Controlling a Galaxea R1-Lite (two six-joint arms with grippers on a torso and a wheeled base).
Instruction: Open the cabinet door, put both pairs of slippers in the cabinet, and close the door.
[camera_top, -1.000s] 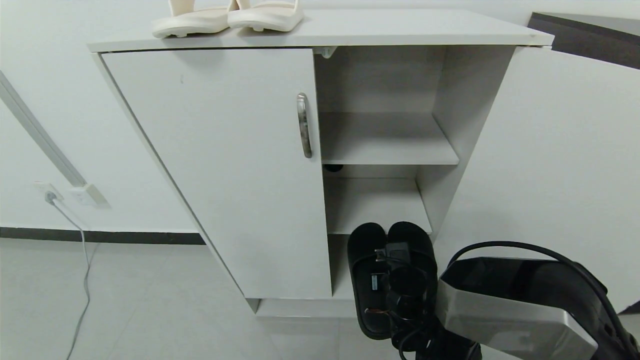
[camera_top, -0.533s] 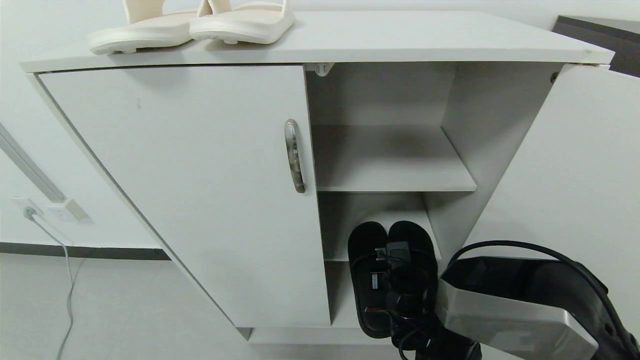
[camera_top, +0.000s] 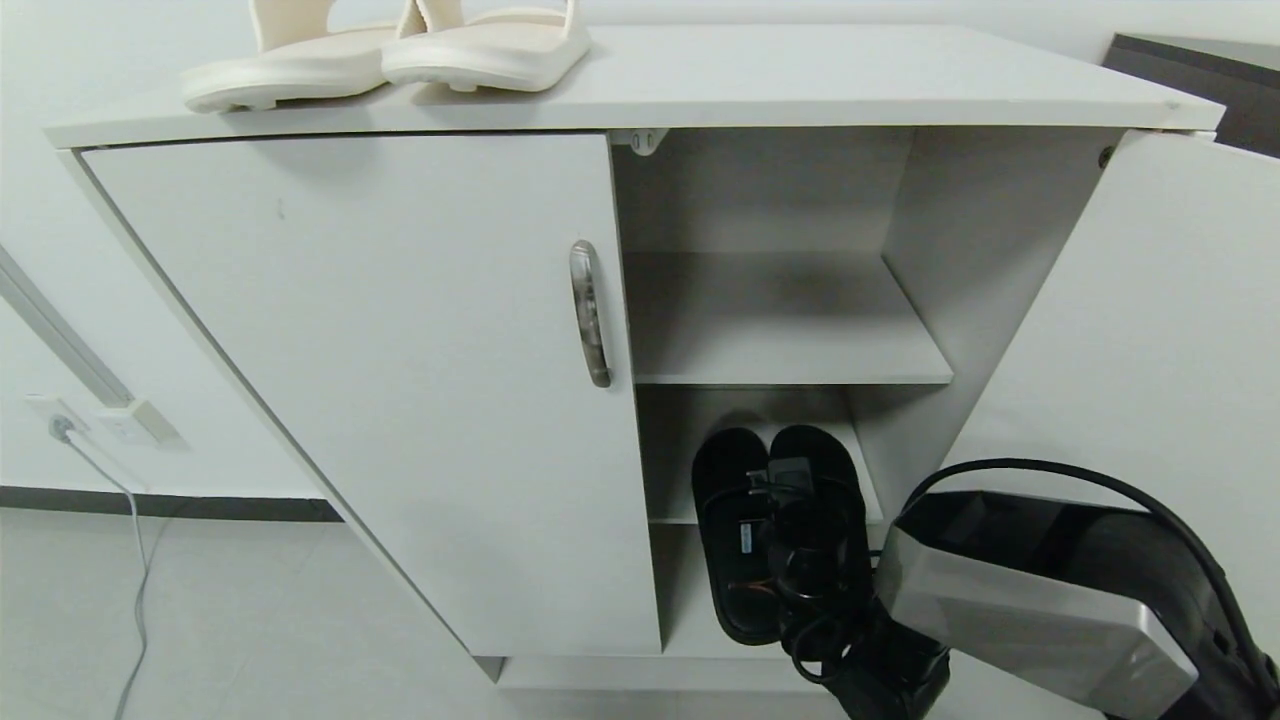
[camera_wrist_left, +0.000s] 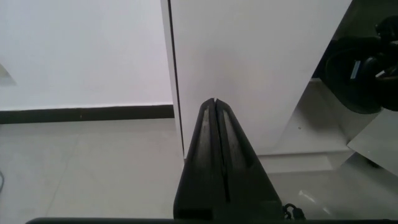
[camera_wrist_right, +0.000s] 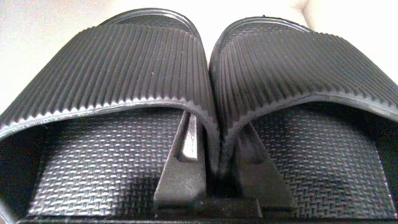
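The right fingers (camera_wrist_right: 186, 152) are clamping the black slippers (camera_top: 728, 480) by their inner straps, toes pointing far toward the lower shelf (camera_top: 668, 495) directly ahead. The left fingers (camera_wrist_left: 205, 143) are pressing together.

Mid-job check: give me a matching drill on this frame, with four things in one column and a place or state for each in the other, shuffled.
Things
1. cream slippers
2. black slippers
3. left door
4. right door

Place or state
A. swung open
B. on the cabinet top
C. shut
D. held by the right gripper

Pairs: 1-B, 2-D, 3-C, 4-A
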